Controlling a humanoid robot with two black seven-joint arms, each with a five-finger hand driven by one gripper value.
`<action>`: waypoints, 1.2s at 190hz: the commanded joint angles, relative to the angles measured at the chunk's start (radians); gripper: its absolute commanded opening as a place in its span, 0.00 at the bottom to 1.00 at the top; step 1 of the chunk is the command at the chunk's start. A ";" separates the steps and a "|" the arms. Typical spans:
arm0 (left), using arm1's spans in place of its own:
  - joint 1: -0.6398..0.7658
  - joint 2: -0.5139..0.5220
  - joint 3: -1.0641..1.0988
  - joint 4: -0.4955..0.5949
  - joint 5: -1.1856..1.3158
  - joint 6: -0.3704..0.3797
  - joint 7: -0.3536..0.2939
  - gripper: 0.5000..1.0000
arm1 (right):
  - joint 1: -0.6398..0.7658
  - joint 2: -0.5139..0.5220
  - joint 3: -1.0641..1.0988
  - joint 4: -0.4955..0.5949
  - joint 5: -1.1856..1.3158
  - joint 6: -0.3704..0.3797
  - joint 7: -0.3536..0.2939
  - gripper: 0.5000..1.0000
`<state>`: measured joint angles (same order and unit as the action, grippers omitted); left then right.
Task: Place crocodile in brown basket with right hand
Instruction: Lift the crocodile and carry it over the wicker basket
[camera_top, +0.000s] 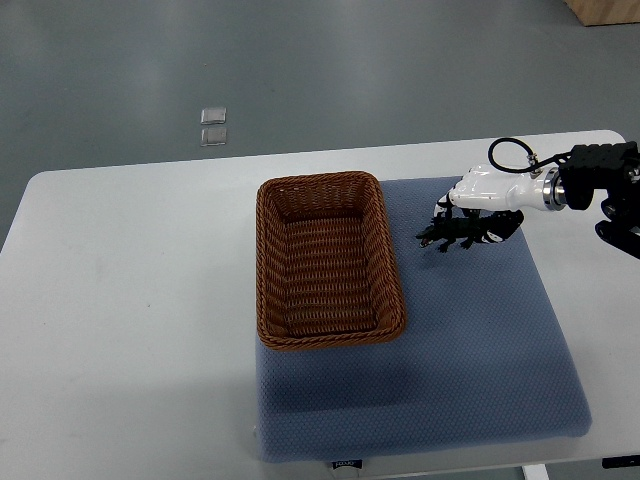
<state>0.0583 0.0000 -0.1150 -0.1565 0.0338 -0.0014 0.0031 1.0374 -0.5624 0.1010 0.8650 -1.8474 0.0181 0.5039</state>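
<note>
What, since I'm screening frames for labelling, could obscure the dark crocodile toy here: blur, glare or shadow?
Top view: soft, even light, no glare on the white table; the brown woven basket throws only a faint shadow onto the blue padded mat; the dark crocodile toy, gripped under the white right hand, is in focus but so dark that its detail is lost.
</note>
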 joint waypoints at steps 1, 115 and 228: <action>0.000 0.000 0.000 0.000 0.000 0.000 0.000 1.00 | 0.000 -0.001 -0.001 0.000 0.004 0.000 0.001 0.00; 0.000 0.000 0.000 0.000 0.000 0.000 0.000 1.00 | 0.003 -0.007 0.000 0.000 0.178 0.005 0.010 0.00; 0.000 0.000 0.000 0.000 0.000 0.000 0.000 1.00 | -0.004 -0.013 0.089 0.002 0.459 0.068 0.056 0.00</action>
<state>0.0583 0.0000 -0.1150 -0.1565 0.0337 -0.0014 0.0031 1.0389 -0.5751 0.1520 0.8655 -1.4192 0.0630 0.5466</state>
